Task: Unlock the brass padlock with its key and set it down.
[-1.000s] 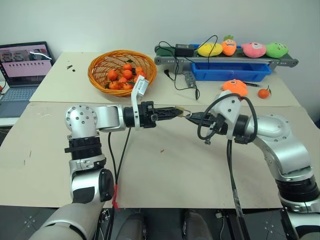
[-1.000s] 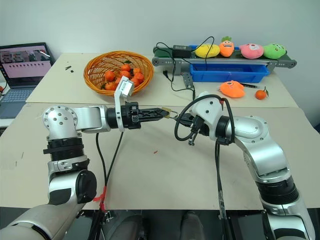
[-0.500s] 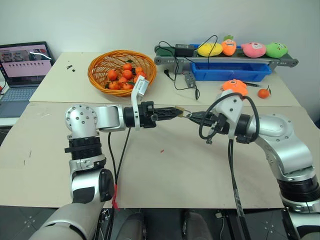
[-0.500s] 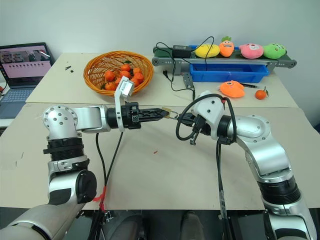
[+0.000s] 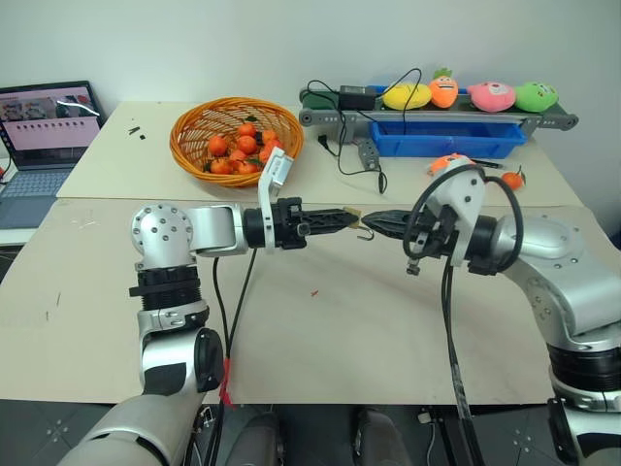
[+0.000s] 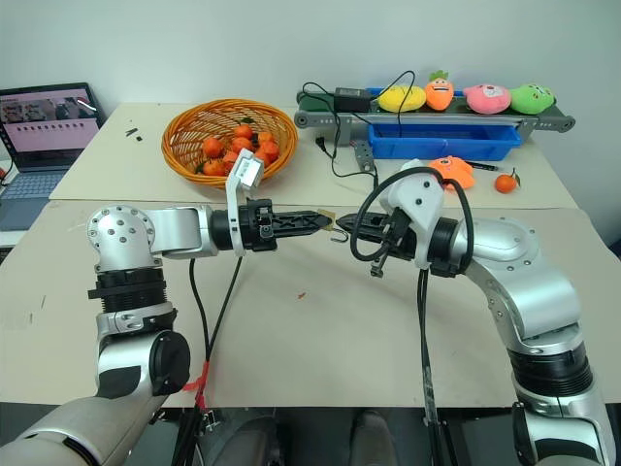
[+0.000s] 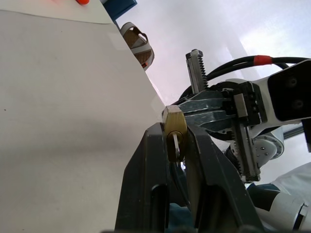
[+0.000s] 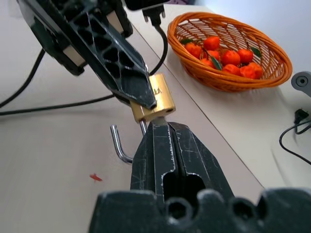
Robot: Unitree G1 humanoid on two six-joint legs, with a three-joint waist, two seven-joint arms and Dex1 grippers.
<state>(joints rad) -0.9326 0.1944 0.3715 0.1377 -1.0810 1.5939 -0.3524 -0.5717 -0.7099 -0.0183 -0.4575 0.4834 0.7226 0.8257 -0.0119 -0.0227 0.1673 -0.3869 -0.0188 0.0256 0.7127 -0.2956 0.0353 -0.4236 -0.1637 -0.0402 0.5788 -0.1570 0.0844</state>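
My left gripper reaches level toward the right and is shut on the brass padlock, a small golden block pinched between its black fingertips. The padlock's silvery shackle hangs out as an open hook on the side facing my right gripper. That gripper is shut, its tips touching the padlock beside the shackle's straight leg. A thin silvery piece, which looks like the key, sticks out of the padlock's end toward the left wrist. Both grippers meet above the table's middle.
A wicker basket of oranges stands behind the left arm and a laptop at the far left. At the back right are a conveyor with plush toys, a blue tray, an orange plush and black cables.
My right arm has lifted a little and its wrist has rolled, with its tips still at the padlock. The left gripper and the padlock have stayed in place.
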